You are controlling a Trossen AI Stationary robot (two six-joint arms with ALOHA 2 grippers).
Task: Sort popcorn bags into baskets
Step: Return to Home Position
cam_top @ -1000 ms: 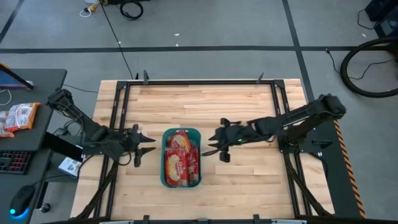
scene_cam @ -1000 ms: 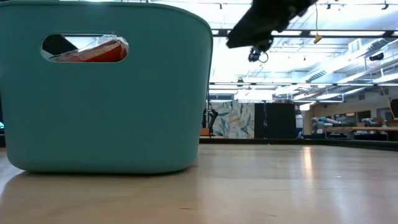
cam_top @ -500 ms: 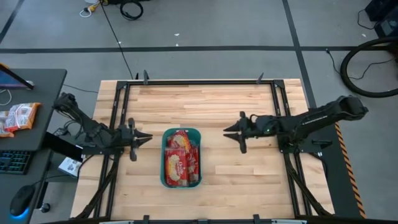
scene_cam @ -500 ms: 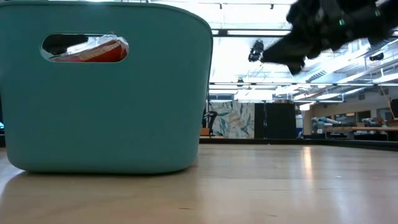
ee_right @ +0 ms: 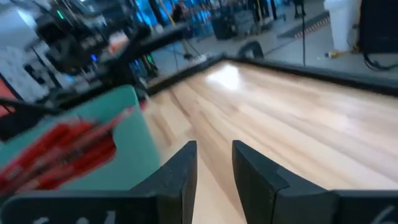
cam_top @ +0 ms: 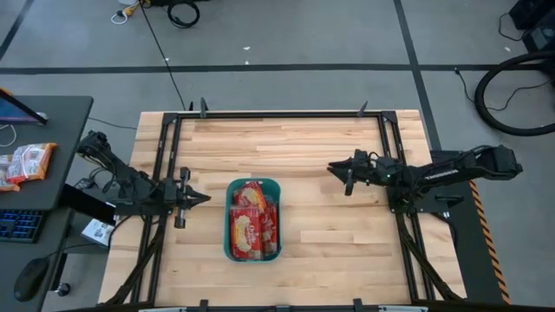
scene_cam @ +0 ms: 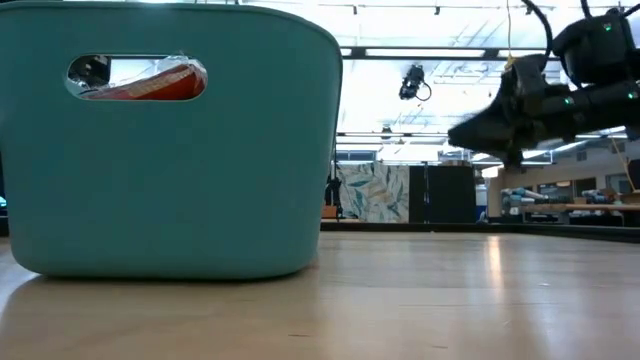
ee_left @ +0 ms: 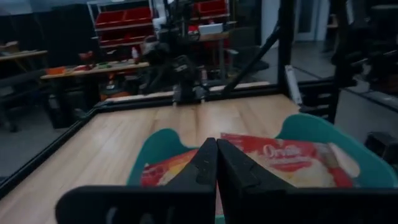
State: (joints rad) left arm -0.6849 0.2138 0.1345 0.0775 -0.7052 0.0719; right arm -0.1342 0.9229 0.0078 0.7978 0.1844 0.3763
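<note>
Overhead, on the pale wooden counter [cam_top: 329, 243]: a teal-green rectangular plastic bin [cam_top: 228, 221] sits near the front edge, about centre. Flat red popcorn bags [cam_top: 252, 221] with cream-yellow pictures lie overlapped inside and fill it. None are visible on the bare wood. The left end effector [cam_top: 205, 198] hangs near the bin's left side, apart from it, tip pointing toward it. The right end effector [cam_top: 332, 167] is to the right of the bin and farther back, well apart, on an arm drawn back to the counter's right side, well above the wood.

Counter-level view: the bin [scene_cam: 170, 180] fills the left half. Its handle slot [scene_cam: 135, 78] faces the camera, and a strip of red packet shows through it. The right end effector [scene_cam: 462, 133] hangs above the wood at right, holding nothing.

Left wrist view: the left end effector [ee_left: 216, 146] is closed, fingers [ee_left: 205, 165] pressed together with nothing between them. Just past them are the bin's curved rim [ee_left: 311, 127] and a red bag [ee_left: 280, 155] with white lettering.

Right wrist view: the right end effector [ee_right: 214, 152] is empty, its fingers [ee_right: 183, 171] parted by a narrow gap. The bin's teal wall [ee_right: 118, 155] stands off to one side, with red bags [ee_right: 56, 149] showing at its top.
</note>
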